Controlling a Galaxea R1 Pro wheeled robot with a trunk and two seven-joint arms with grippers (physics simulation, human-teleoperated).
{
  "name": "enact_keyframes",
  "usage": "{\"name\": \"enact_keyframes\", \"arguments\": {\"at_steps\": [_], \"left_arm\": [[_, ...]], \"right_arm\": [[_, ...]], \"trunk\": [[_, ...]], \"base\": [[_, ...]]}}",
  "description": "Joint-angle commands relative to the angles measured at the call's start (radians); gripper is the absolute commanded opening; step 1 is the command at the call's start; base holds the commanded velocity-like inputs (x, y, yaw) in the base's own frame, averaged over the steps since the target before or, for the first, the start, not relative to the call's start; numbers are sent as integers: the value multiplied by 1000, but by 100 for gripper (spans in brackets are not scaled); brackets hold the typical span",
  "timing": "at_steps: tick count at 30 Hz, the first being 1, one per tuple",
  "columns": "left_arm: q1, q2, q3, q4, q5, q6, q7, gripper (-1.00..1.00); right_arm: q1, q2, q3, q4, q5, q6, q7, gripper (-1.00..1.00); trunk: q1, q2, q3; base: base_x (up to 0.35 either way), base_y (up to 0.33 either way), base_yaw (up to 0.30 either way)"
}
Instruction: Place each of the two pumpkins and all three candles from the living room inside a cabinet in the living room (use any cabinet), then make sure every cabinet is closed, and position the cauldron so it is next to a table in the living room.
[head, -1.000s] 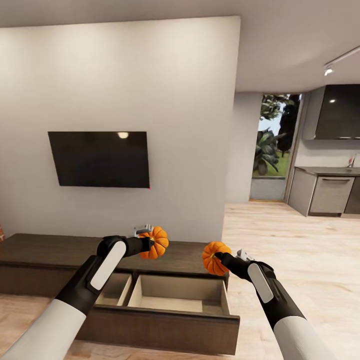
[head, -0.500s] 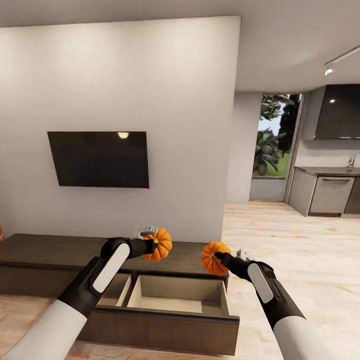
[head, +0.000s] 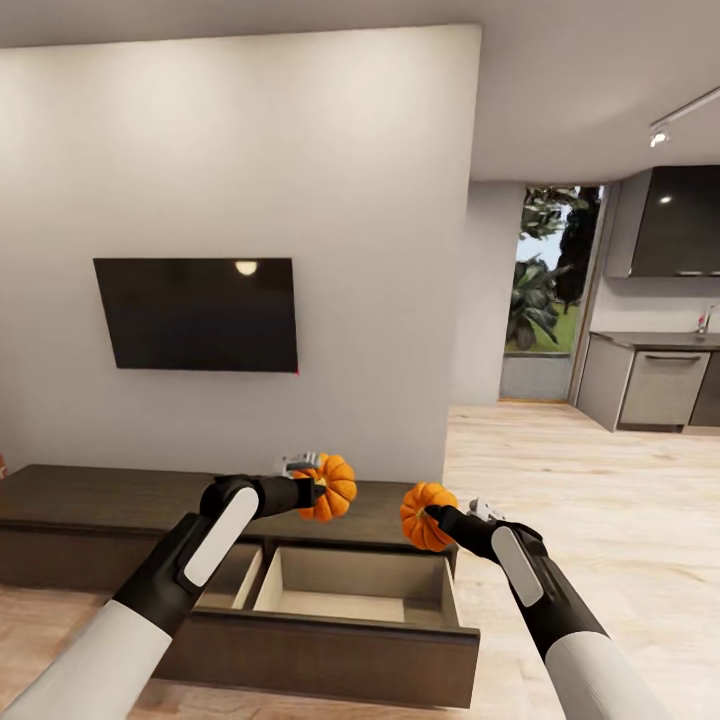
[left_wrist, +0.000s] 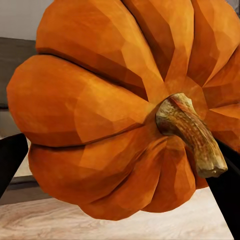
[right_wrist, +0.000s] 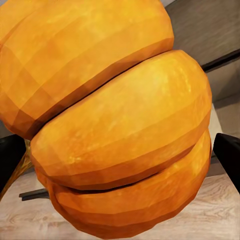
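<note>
I hold two ribbed orange pumpkins in the air over the cabinet (head: 100, 495), a long low dark-brown unit under the wall. My left gripper (head: 318, 488) is shut on one pumpkin (head: 333, 486) (left_wrist: 110, 110), its brown stem toward the wrist camera. My right gripper (head: 432, 517) is shut on the other pumpkin (head: 420, 515) (right_wrist: 115, 125). Both hang above the back edge of an open drawer (head: 350, 590) with a pale wood interior that holds nothing I can see.
A dark TV (head: 195, 314) hangs on the white wall above the cabinet. A second, narrower drawer (head: 228, 578) stands open beside the first. To the right, wood floor (head: 600, 480) leads toward kitchen units (head: 655, 385) and a glass door (head: 545, 290).
My left gripper has carried its pumpkin a little to the right. The right pumpkin has edged slightly left. The view has tipped slightly.
</note>
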Motion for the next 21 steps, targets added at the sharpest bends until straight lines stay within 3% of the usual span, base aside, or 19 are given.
{"name": "enact_keyframes", "arguments": {"at_steps": [1,9,21], "left_arm": [[-1,1,-3,-2,9,2,8,-100],[-1,3,-2,-2,9,14,-2,-100],[-1,3,1,-24,10,124,-3,-100]], "right_arm": [[-1,1,-1,-2,-12,4,-10,-100],[-1,0,4,-3,-11,4,-10,-100],[-1,2,5,-4,-11,4,-10,-100]], "trunk": [[4,-8,-5],[35,-64,-30],[81,-148,-67]], "base": [[0,0,0],[0,0,0],[0,0,0]]}}
